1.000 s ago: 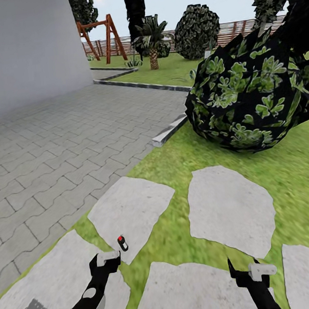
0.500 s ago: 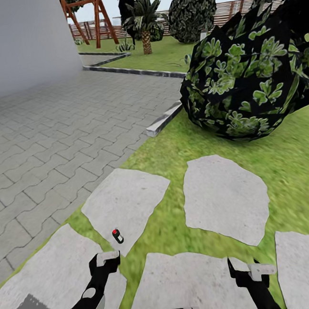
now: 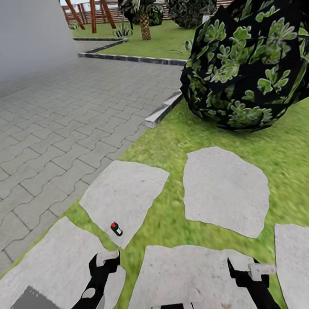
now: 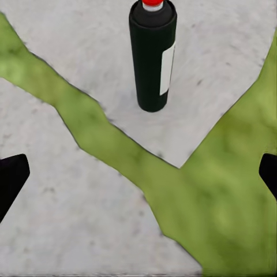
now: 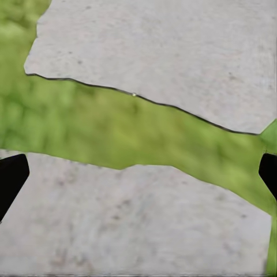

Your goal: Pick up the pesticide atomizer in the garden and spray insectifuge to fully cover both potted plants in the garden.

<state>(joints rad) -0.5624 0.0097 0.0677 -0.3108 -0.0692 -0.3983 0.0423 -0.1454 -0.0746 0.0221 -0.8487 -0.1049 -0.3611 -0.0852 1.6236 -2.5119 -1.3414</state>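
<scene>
The pesticide atomizer is a slim dark bottle with a red cap and a white label. It stands upright on a pale stepping stone, just ahead of my left gripper. In the left wrist view the atomizer stands beyond the left gripper, whose fingers are spread wide with nothing between them. My right gripper hovers open over another stone; in the right wrist view the right gripper looks down on stone and grass. The two potted plants are out of view.
A big dark-leaved bush stands ahead on the right. Grey block paving and a grey wall lie on the left. A palm, a swing frame and a slat fence stand far back.
The whole picture has slid, so the camera has tilted down and moved. The atomizer stands in the same spot on its stone. Both arms hold the same pose.
</scene>
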